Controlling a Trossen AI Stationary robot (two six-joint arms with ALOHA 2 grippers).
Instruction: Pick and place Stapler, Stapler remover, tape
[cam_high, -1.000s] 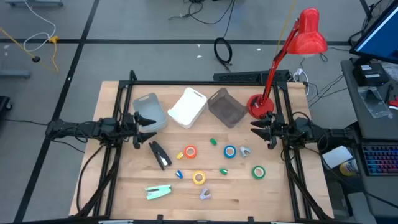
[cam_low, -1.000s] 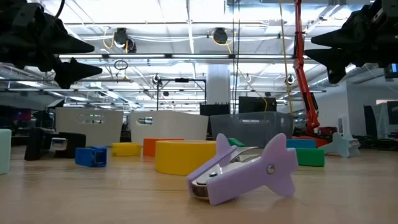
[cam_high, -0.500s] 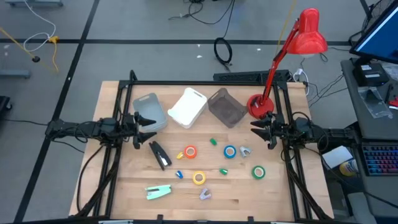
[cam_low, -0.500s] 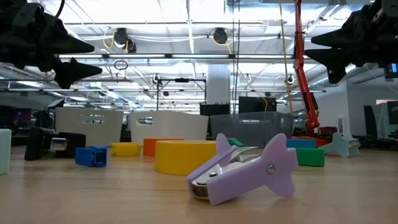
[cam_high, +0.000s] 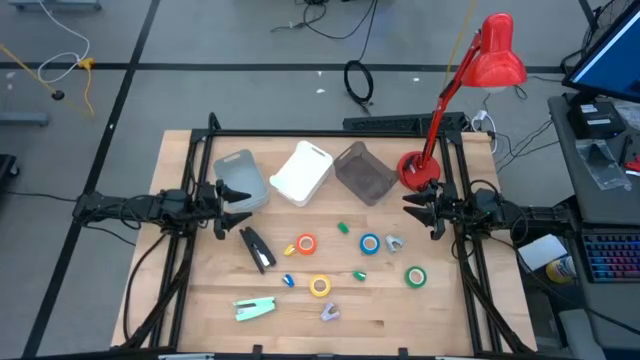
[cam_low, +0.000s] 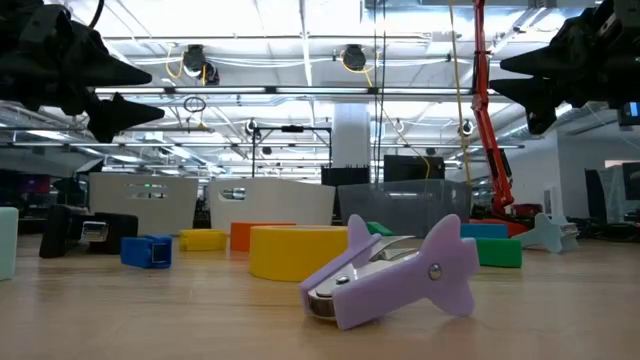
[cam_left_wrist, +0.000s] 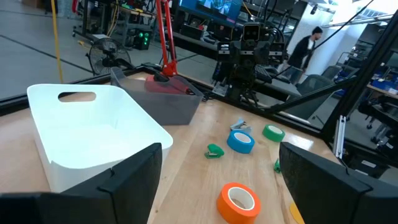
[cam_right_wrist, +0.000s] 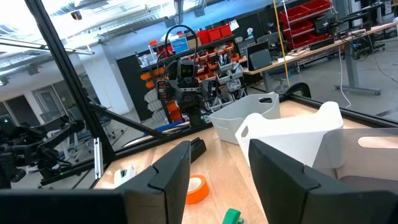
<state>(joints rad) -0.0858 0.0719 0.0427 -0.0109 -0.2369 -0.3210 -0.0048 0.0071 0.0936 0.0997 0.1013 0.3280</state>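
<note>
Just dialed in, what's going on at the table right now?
Nothing is being handled. The left gripper and right gripper hover at opposite table edges, jaws open and empty. The black stapler, mint stapler, staple removers and four tape rolls, like the orange tape, lie loose before three empty bins.
</note>
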